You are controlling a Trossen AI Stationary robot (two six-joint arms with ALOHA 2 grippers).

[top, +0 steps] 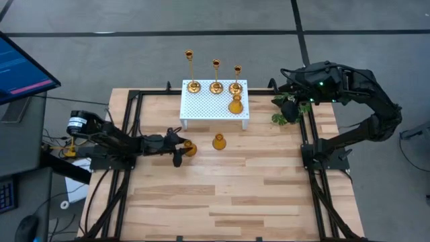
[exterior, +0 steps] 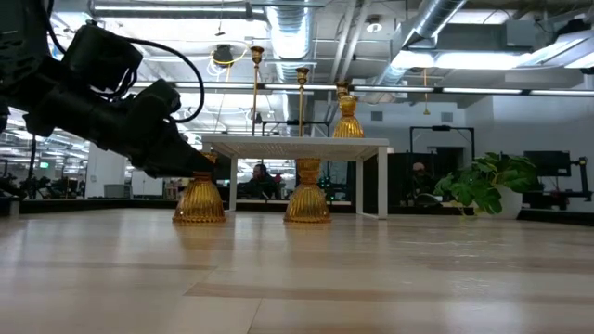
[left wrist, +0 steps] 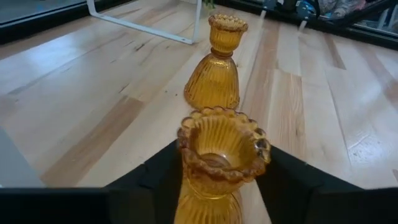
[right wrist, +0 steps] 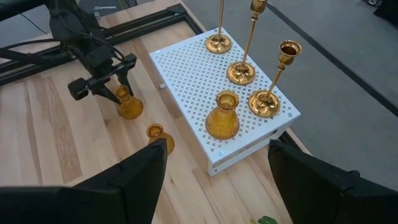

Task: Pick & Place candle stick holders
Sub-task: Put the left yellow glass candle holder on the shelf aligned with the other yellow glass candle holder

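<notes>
On the pale wooden counter [top: 222,188], the left gripper [top: 181,149] has its jaws closed around a squat ribbed amber glass holder [top: 190,148] standing on the wood. A second amber holder [top: 218,142] stands just right of it, in front of the white perforated metal stand [top: 205,104]. That stand carries three tall shiny brass candlesticks [top: 216,75] along its far edge and a third amber holder [top: 235,105]. Off to the right, the right gripper [right wrist: 217,163] hangs above a green leafy plant [top: 287,111], jaws spread wide.
</notes>
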